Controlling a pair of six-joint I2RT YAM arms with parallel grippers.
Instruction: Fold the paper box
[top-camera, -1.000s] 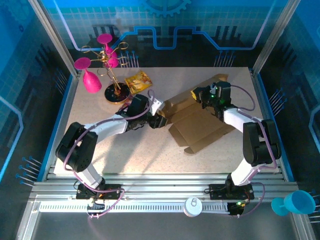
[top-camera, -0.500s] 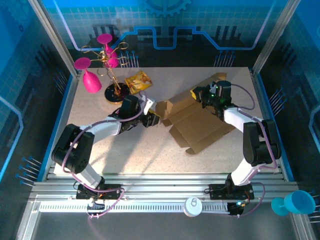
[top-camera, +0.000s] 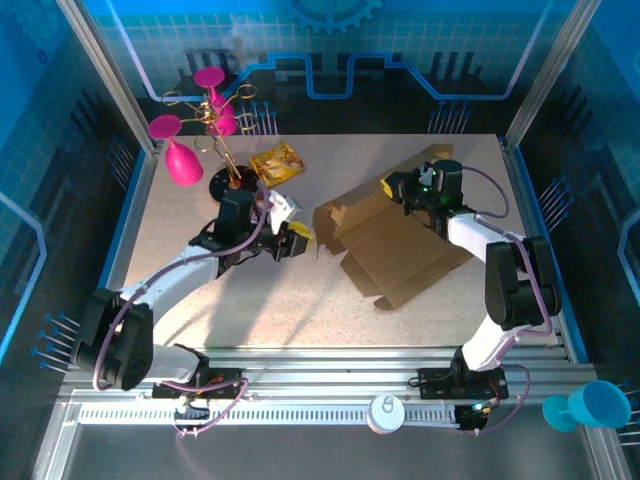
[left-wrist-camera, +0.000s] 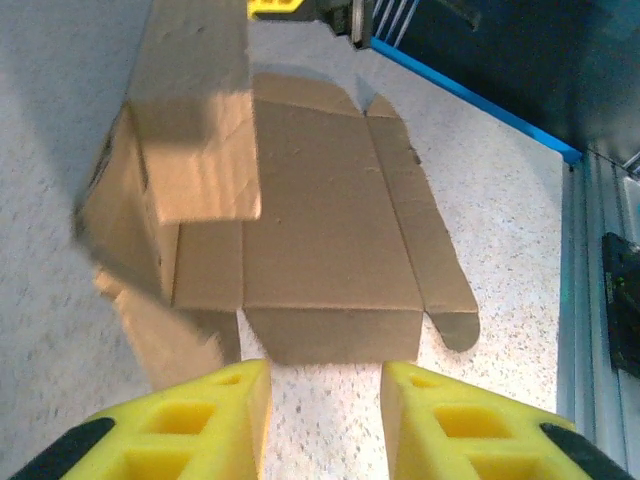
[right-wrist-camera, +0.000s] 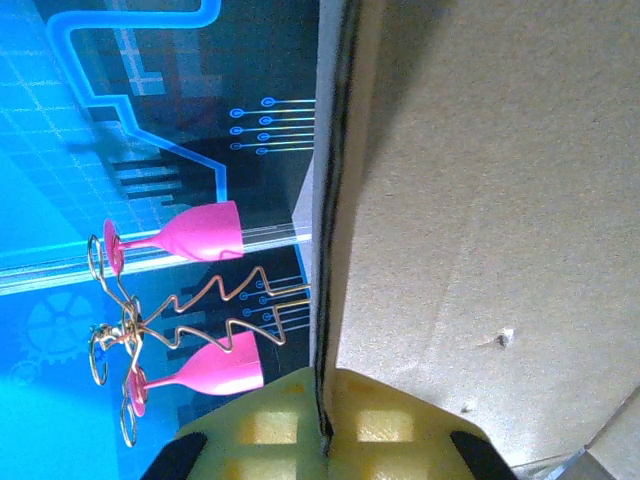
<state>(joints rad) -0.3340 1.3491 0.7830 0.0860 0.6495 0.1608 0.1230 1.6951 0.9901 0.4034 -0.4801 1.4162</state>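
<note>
- We see the paper box (top-camera: 395, 250) lying mostly flat and unfolded on the table (top-camera: 250, 300), right of the middle, with one side flap raised.
- Our left hand (top-camera: 300, 240) is near this raised flap. Its fingers are apart and nothing is between them.
- Our right hand (top-camera: 397, 187) is clamped on the far edge of the paper box.

White-black arms (top-camera: 190, 268), yellow jaws, purple cables (top-camera: 497, 188)

Bright overhead light, soft shadows, paper box (left-wrist-camera: 300, 230) left edge blurred
</note>
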